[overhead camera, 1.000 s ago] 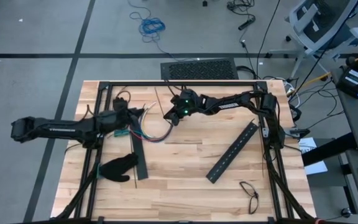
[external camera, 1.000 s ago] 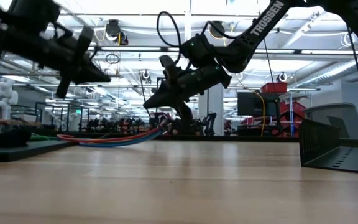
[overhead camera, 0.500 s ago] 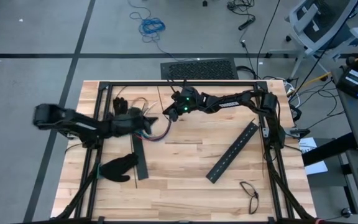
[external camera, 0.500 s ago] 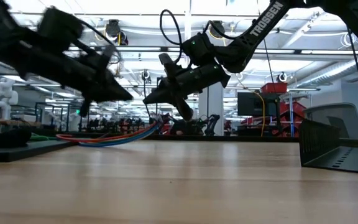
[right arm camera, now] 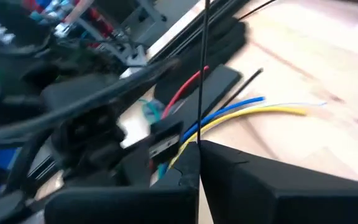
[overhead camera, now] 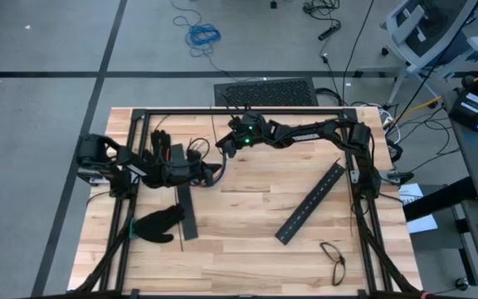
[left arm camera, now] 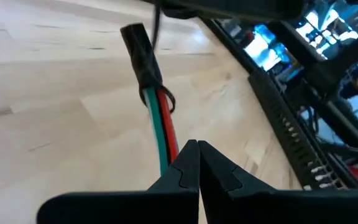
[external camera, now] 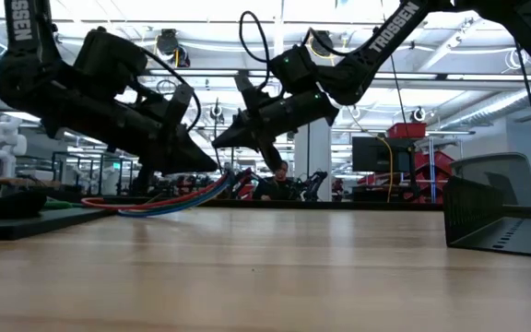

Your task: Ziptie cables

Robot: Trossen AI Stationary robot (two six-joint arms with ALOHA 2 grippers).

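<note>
Both arms' fingers (left arm camera: pixel 191 155) closed, raised.

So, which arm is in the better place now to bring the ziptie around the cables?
Probably the right. The right gripper is shut on a thin dark ziptie just above the cables. The left gripper is shut beside the wires and seems better suited to steadying them.

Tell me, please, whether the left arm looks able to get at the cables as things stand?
Probably yes. The left pincer is shut and sits right at the cables, with bare table around them. The right pincer, also shut, holds a ziptie close above, which could crowd the approach.
</note>
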